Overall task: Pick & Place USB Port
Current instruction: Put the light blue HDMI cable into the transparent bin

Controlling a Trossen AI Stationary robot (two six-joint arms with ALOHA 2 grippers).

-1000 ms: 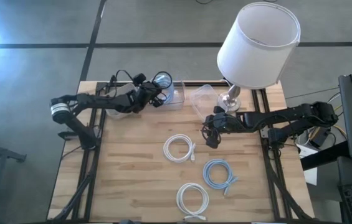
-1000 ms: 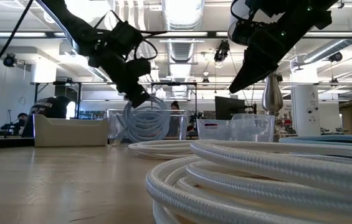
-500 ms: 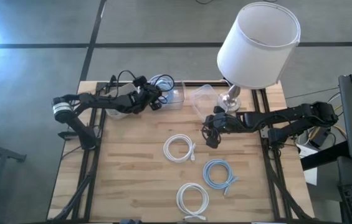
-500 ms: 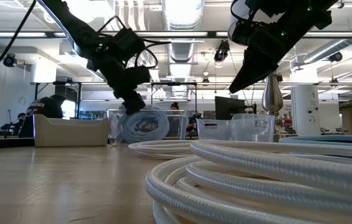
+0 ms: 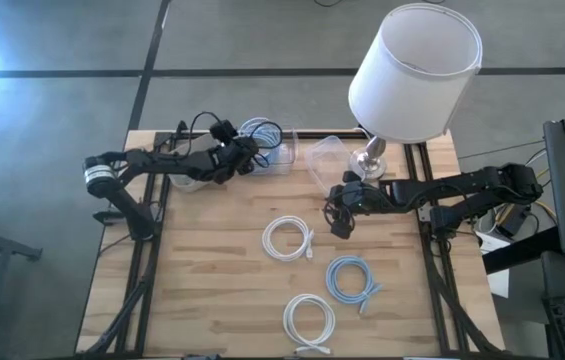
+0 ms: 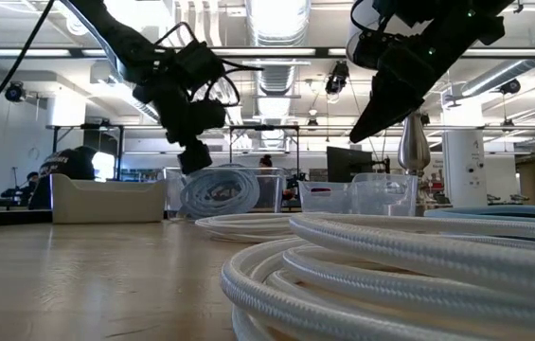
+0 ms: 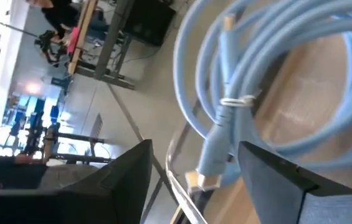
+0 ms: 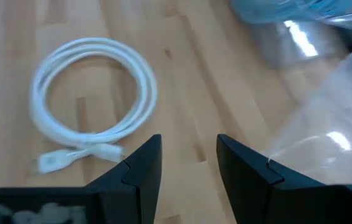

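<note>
Left gripper [image 5: 246, 158] open beside blue cable [image 5: 262, 134] in clear bin [image 5: 280, 160]

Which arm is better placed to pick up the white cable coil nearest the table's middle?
Right: its open claw hangs just beside that white coil, while the left claw is off at the clear bin.

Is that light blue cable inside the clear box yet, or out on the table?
Inside: the coiled light blue cable sits within the clear box.

A white-shaded lamp [image 5: 415, 68] stands at the wooden table's [image 5: 202, 270] far right corner.
</note>
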